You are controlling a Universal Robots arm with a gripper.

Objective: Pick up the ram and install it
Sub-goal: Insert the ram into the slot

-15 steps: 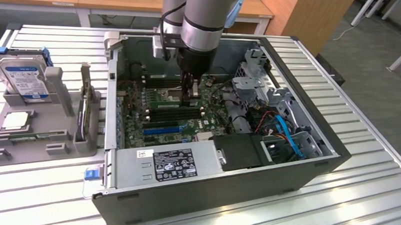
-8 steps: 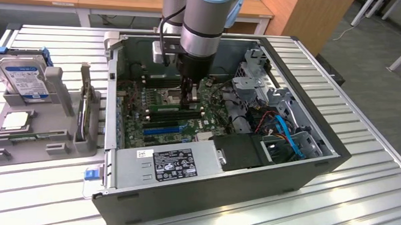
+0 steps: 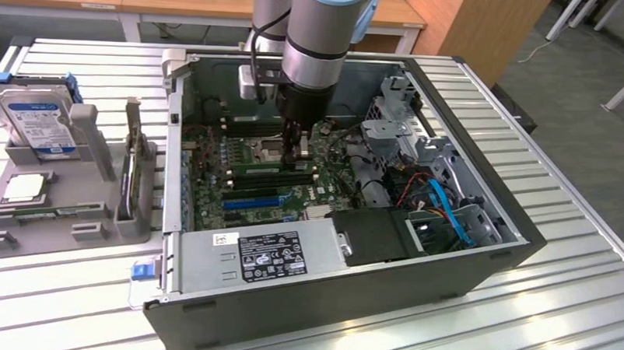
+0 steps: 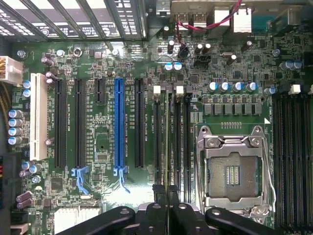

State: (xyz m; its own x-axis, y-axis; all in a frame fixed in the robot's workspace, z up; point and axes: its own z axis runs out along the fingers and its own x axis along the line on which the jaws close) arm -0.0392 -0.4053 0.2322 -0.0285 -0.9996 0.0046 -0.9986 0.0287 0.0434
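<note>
Black-fingered gripper [image 4: 167, 198] clamps thin green ram stick [image 4: 167, 142] edge-on over black motherboard slots [image 4: 186, 147]; keep it square, press evenly.

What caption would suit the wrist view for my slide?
End effector grips the ram edge-on over the black memory slots.

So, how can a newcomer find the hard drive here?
Start at the open computer case. On the exterior view's left of it sits a grey rack; the hard drive stands at its far end. Only it carries a blue label, unlike the square chip.
</note>
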